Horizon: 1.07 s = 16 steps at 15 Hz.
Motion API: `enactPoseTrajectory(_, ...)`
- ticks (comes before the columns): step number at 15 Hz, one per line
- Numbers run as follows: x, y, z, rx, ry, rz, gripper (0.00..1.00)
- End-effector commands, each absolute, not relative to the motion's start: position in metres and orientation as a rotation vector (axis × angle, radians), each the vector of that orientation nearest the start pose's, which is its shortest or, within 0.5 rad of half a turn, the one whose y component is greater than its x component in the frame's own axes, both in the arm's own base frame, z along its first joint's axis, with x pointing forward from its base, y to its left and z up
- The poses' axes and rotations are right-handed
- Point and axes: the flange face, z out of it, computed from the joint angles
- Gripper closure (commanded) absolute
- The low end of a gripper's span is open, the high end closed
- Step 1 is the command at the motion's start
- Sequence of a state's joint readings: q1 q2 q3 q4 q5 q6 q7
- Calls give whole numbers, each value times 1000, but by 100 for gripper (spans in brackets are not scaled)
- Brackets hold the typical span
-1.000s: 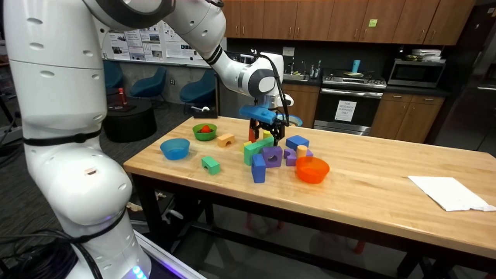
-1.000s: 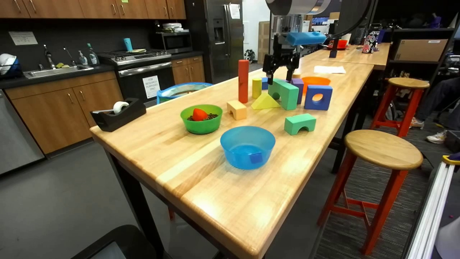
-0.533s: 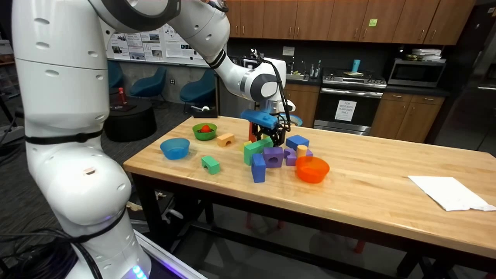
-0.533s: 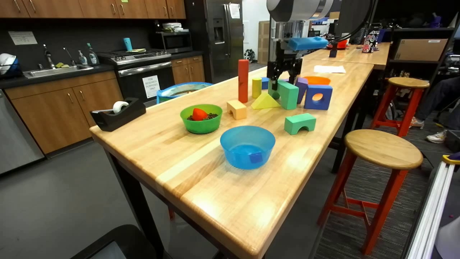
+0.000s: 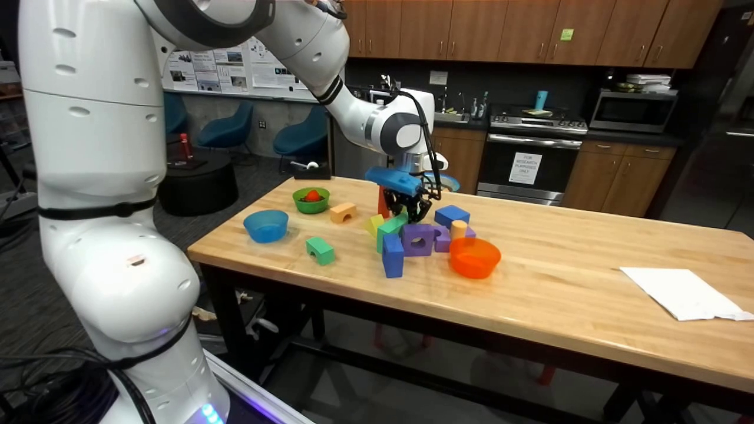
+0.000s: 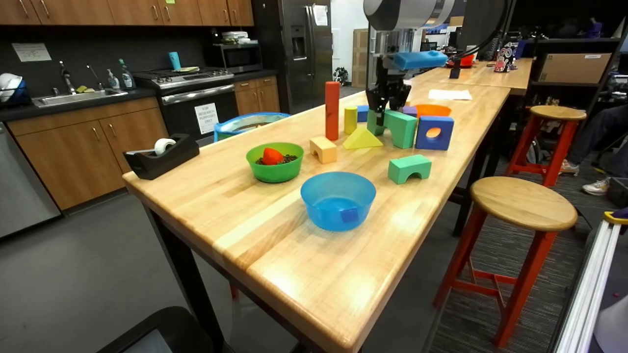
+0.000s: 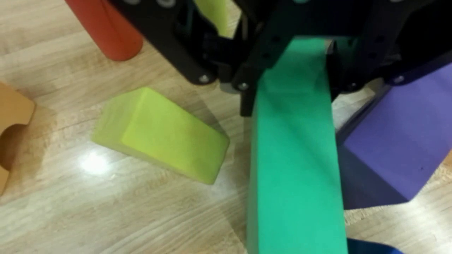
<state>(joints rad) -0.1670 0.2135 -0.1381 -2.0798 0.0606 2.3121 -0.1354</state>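
Because the gripper [image 7: 291, 90] straddles the long green block [image 7: 296, 176] toward one end, with fingers [image 7: 248, 102] drawn in to its width and seeming to press on both long sides, an even squeeze looks like the main thing to get right. That block stands on the table [image 6: 274, 235] among the others, cutout downward, as an exterior view shows; held off-centre, so long a piece could swivel or dip, so the fingers should sit flat and square against it. A purple block [image 7: 402, 141] lies just beside it, touching or not I cannot tell, and a blue block [image 6: 444, 130] with a round hole stands near its free end, so sideways nudges are best kept small; a yellow wedge [image 7: 169, 137] is near the side away from the purple one. Every block looks smooth and matte, perhaps foam or painted wood. The green one is a long box with a rounded arch scooped from its underside; the purple is chunky, with a round hole through it; the red post [image 6: 332, 110] is a tall cylinder. Pale, glossy wood with streaky grain forms the table top, while the blue bowl [image 6: 316, 211] looks like thin, see-through plastic.
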Motion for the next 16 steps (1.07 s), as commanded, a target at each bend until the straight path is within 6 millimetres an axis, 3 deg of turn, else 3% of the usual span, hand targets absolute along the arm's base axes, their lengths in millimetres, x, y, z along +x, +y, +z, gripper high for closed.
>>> enactPoseTrajectory(1, 544, -165, 338, -3136, 294, 14, 84)
enactPoseTrajectory(7, 512, -141, 344, -3165, 142, 103, 84)
enactPoseTrajectory(16, 460, -106, 348, -3202, -144, -18, 84)
